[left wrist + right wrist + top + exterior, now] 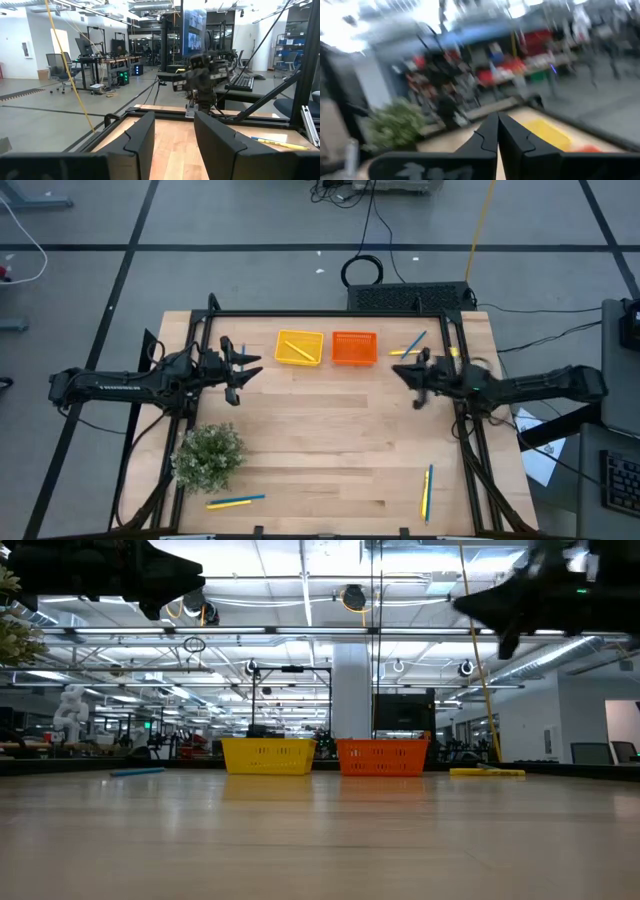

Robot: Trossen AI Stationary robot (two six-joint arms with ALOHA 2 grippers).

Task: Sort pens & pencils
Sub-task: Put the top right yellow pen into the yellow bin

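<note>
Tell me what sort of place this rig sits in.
Probably a large robotics lab or open industrial workspace. The low view shows a high ceiling with strip lights and exposed trusses, the left wrist view shows desks with monitors and an office chair, and cables trail across the grey floor.

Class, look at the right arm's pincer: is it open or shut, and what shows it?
Shut. In its wrist view the right pincer shows its two fingers pressed together, no gap, nothing between them.
</note>
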